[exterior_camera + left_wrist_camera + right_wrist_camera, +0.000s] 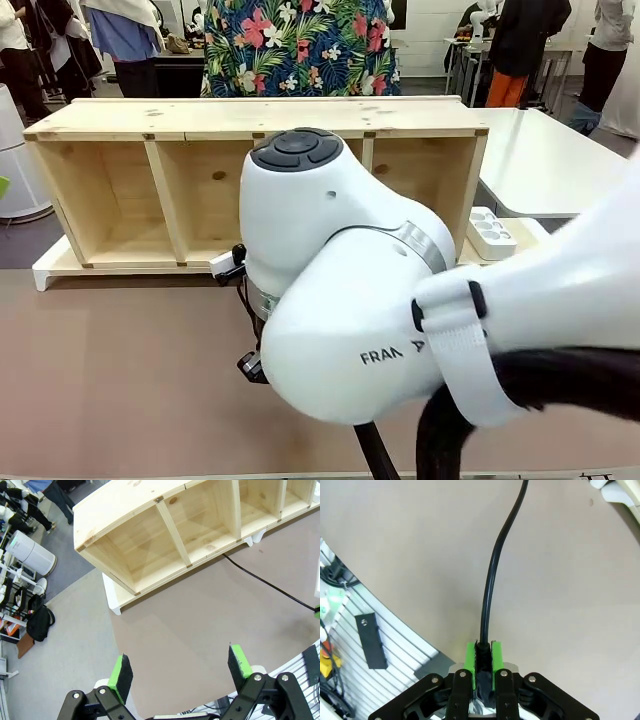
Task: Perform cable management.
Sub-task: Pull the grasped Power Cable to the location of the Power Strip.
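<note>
Black glossy power cord (490,580) is clamped in your right jaws, bottom centre, trailing up the brown counter (395,540) toward the wooden shelf (250,115). Left jaws hang wide apart, empty. Routing's barely begun, I'd say.

Left fingers (120,677) stand spread wide apart, while right fingers (469,658) are pinched tight together.
</note>
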